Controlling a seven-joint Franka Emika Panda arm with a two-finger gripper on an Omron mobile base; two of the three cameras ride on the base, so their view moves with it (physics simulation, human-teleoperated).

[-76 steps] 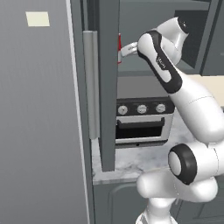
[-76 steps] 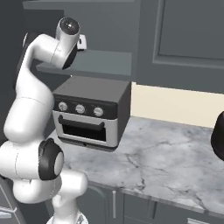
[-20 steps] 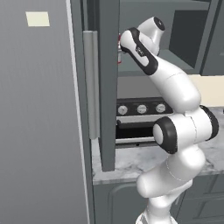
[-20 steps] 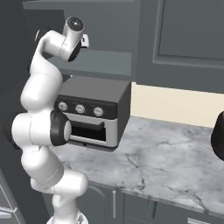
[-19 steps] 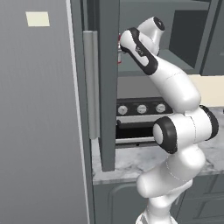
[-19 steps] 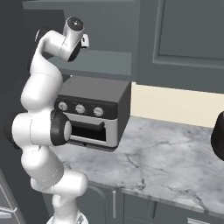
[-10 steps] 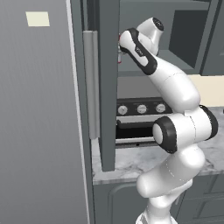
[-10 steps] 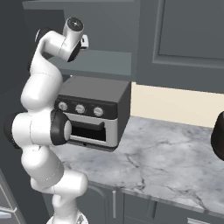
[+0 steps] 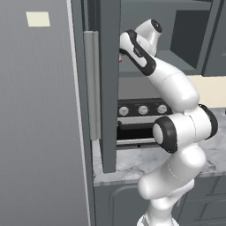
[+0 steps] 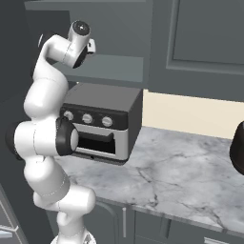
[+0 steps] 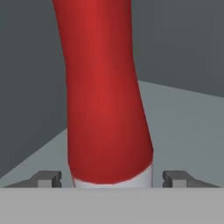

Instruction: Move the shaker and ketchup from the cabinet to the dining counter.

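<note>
The ketchup (image 11: 105, 96) looms as a red bottle right in front of the hand, with a white band at its lower end in the hand view. My gripper (image 11: 111, 178) straddles it, one fingertip on each side with a thin gap to the bottle, so it is open. In the left base view the arm reaches into the cabinet (image 9: 108, 88) behind its open door. A sliver of the ketchup's red (image 9: 120, 58) shows at the door's edge. The cabinet's inner shelf (image 11: 183, 113) carries the bottle. The shaker is hidden and the dining counter is out of view.
A toaster oven (image 10: 102, 121) stands on the short marble counter (image 10: 181, 176) below the cabinet. A tall plain grey panel (image 9: 39, 123) is on the left, close to the open door's long bar handle (image 9: 92, 84). A dark round object (image 10: 237, 143) sits at the counter's right edge.
Since the earliest frames the arm has straightened and pushed the hand deeper into the cabinet. Over the last second the arm has hardly moved.
</note>
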